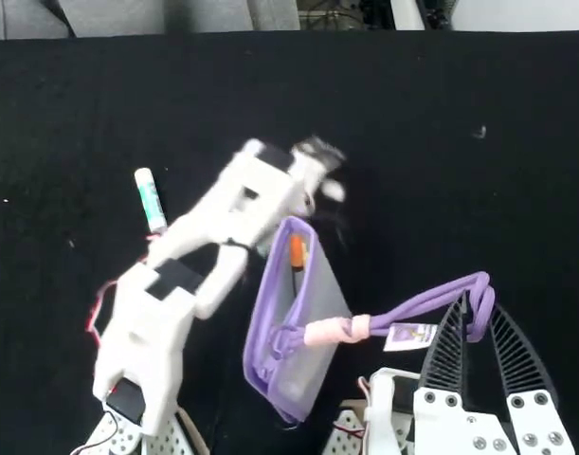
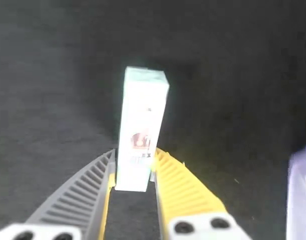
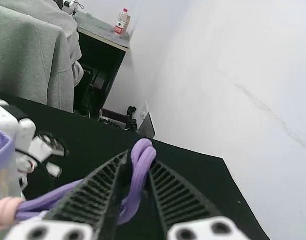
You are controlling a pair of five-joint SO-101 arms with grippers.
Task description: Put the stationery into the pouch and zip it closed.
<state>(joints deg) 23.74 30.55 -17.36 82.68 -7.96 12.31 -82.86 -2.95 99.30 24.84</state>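
Nearest us, the right gripper (image 1: 477, 303) has its two black ribbed fingers clenched on the one purple cord (image 3: 141, 150), a round, braided-looking loop with a pink wrap partway along. The cord runs to the single pouch (image 1: 298, 332), a soft translucent sleeve edged in purple, sitting between the two arms. We count one orange pen (image 1: 296, 251) inside it. The left gripper (image 2: 134, 152), one finger grey and one yellow, grasps one small rectangular white box (image 2: 141, 115) above the matte black table (image 1: 460, 114). One white tube (image 1: 150, 199) with a green end lies apart on the table.
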